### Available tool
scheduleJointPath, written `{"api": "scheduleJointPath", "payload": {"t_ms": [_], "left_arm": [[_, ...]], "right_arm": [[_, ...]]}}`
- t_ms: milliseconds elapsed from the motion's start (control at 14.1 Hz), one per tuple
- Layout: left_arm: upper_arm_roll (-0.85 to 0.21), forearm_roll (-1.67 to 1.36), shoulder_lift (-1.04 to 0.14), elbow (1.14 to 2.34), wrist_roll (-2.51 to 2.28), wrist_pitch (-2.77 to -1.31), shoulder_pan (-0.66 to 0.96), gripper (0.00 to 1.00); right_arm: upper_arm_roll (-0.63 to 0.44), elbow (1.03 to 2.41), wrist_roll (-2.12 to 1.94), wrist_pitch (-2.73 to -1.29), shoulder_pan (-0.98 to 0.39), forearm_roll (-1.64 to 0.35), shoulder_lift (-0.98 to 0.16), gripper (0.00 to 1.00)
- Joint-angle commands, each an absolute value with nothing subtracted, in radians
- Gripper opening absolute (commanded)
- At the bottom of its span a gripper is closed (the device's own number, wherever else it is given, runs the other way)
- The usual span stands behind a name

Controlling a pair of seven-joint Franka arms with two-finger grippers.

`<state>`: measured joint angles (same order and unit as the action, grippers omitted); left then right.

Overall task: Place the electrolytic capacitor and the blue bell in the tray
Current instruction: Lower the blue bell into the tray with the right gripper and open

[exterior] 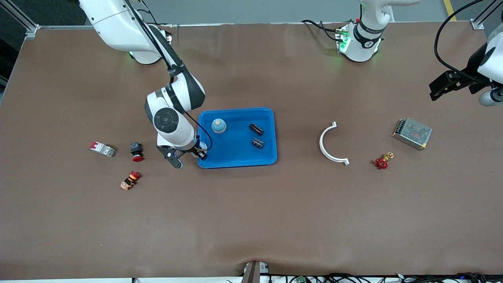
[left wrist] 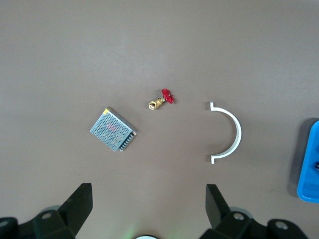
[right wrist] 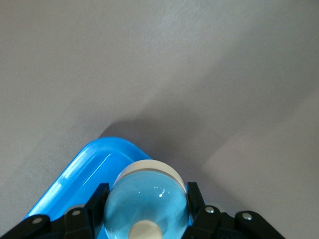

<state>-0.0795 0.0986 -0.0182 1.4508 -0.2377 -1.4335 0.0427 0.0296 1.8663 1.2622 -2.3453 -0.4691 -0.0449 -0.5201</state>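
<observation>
The blue tray point(exterior: 235, 159) lies mid-table. In it are a blue bell point(exterior: 218, 125) and two dark electrolytic capacitors point(exterior: 256, 129) point(exterior: 257, 143). My right gripper point(exterior: 188, 155) is at the tray's corner toward the right arm's end. It is shut on a second blue bell point(right wrist: 147, 201) with a white base, over the tray's corner rim point(right wrist: 84, 169). In the front view the arm mostly hides this bell. My left gripper point(exterior: 444, 86) is open and empty in the air over the left arm's end of the table; its fingers point(left wrist: 79, 201) show in the left wrist view.
A white curved bracket point(exterior: 330, 143), a red-handled brass valve point(exterior: 382, 161) and a metal mesh box point(exterior: 412, 133) lie toward the left arm's end. A small breaker point(exterior: 103, 149), a red push button point(exterior: 136, 151) and an orange-red part point(exterior: 130, 180) lie toward the right arm's end.
</observation>
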Motion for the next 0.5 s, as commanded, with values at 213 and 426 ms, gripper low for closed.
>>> {"api": "scheduleJointPath", "payload": {"t_ms": [213, 426], "left_arm": [[-0.077, 0.075, 0.008, 1.465, -0.221, -1.428, 0.035, 1.0], [-0.077, 0.075, 0.008, 1.465, -0.221, -1.428, 0.035, 1.0]], "right_arm": [[0.018, 1.833, 1.37, -2.399, -0.538, -0.057, -0.581, 0.0], [0.018, 1.832, 1.4, -2.431, -0.561, -0.055, -0.603, 0.0]]}}
